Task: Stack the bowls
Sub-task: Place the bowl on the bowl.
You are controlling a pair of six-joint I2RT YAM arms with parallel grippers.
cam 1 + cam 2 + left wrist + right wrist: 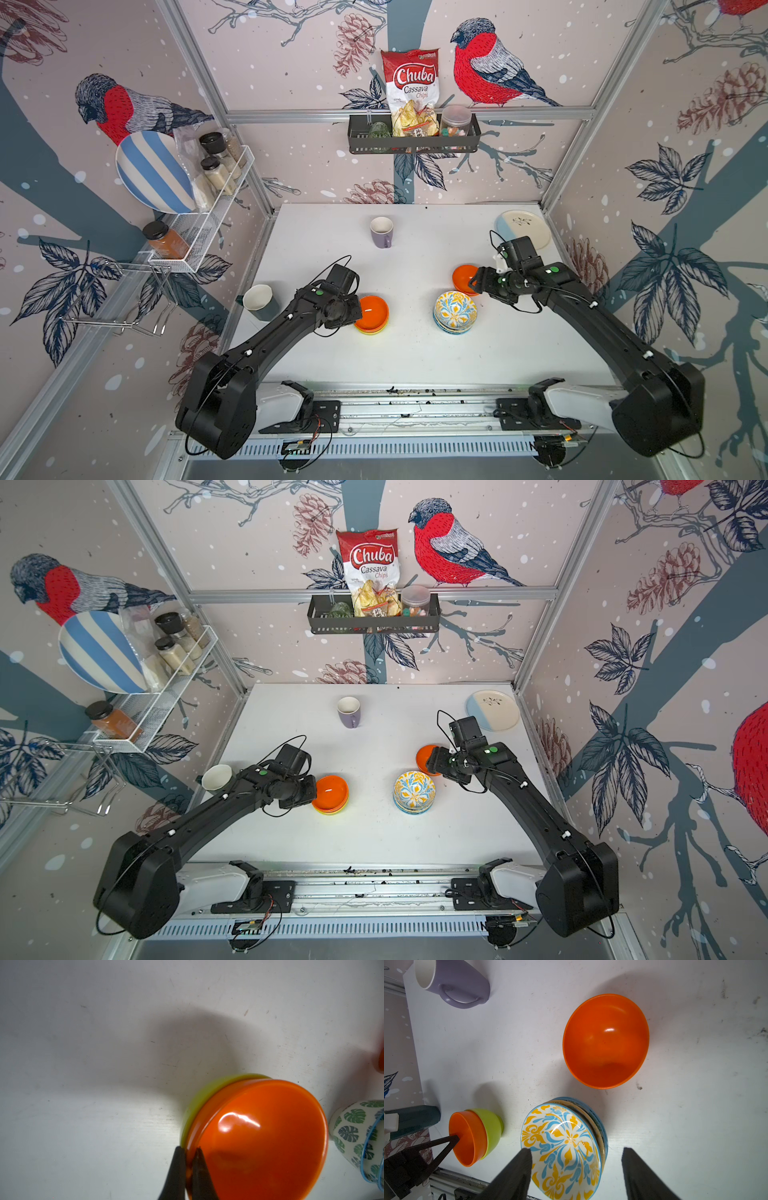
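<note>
Orange bowl [259,1136] sat nested in green bowl [199,1101], left-centre on table [415,365]. Left claw [188,1148] was clenched on its rim, probably to shift the pair. Right claw [576,1149] hung released near floral pile [562,1147] and spare orange bowl [605,1041].

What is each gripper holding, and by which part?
Left gripper pinches the rim of the orange bowl nested in the lime green bowl. Right gripper holds nothing.

Jaws spread wide, the right end effector [576,1150] hovers by a stack [603,1132] topped by a floral bowl [562,1145]; the left end effector [455,1139] pinches an orange bowl [471,1136] nested in a green bowl [493,1128].
</note>
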